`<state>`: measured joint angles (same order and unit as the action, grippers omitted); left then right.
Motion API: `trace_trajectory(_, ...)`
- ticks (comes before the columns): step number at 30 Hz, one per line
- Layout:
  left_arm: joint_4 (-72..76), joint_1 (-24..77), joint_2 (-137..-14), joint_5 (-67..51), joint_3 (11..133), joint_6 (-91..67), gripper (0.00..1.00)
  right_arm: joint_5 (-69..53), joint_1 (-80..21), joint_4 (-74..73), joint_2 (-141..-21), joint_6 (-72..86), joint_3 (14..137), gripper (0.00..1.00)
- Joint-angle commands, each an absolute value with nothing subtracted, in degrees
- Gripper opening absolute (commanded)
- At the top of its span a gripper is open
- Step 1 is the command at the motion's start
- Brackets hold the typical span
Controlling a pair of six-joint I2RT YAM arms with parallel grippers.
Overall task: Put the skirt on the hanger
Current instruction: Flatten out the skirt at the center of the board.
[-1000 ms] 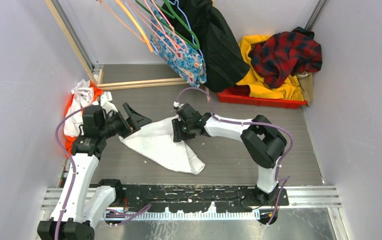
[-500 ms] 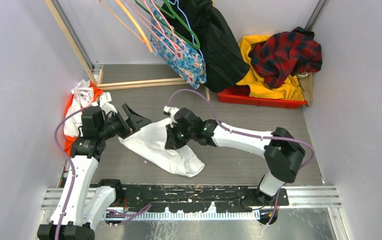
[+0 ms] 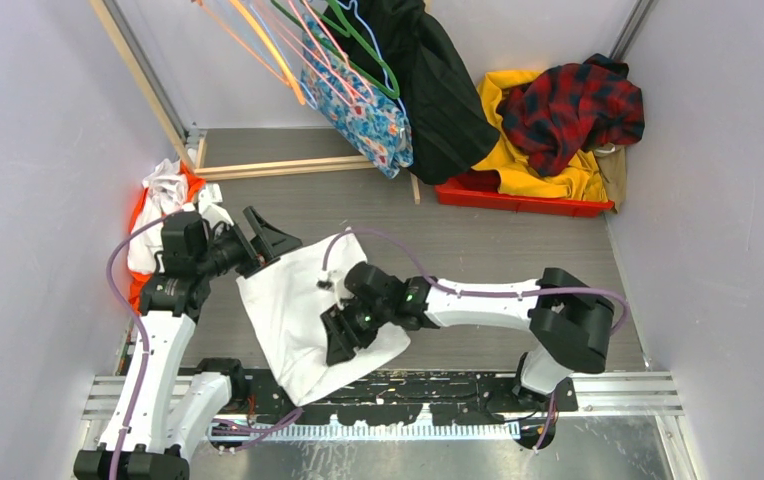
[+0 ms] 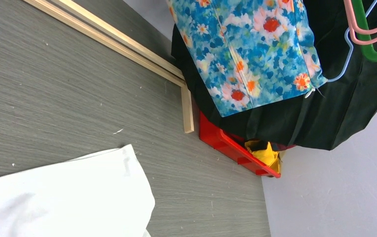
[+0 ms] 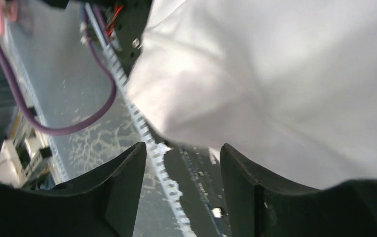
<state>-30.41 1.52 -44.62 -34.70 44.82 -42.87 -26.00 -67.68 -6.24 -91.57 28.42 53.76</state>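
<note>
1. Grey wood-grain table (image 3: pixel 478 260), closed in by pale walls.
2. At the far edge a blue floral garment hangs off the surface, under a bunch of coloured hangers (image 3: pixel 358 45) and against the black coat (image 3: pixel 438 90). Which hanger carries it cannot be told.
3. The white skirt (image 3: pixel 293 310) lies spread flat near the near edge, between the two arms.
4. The left gripper (image 3: pixel 263 238) sits at that garment's far left corner, fingers spread wide with nothing between them.
5. The right gripper (image 3: pixel 340 338) is over the garment's near right part. The wrist view shows its fingers (image 5: pixel 122 197) parted, with no cloth pinched in the gap.
6. A red tray (image 3: pixel 518 200) of clothes stands in the far right corner.
</note>
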Motion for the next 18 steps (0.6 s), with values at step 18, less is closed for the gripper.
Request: trace_trajectory(18,-24.02,1.70,-50.16,-34.09,43.44,-41.60,0.88,11.64,-56.19,-21.81,-106.67,25.10,67.88,0.47)
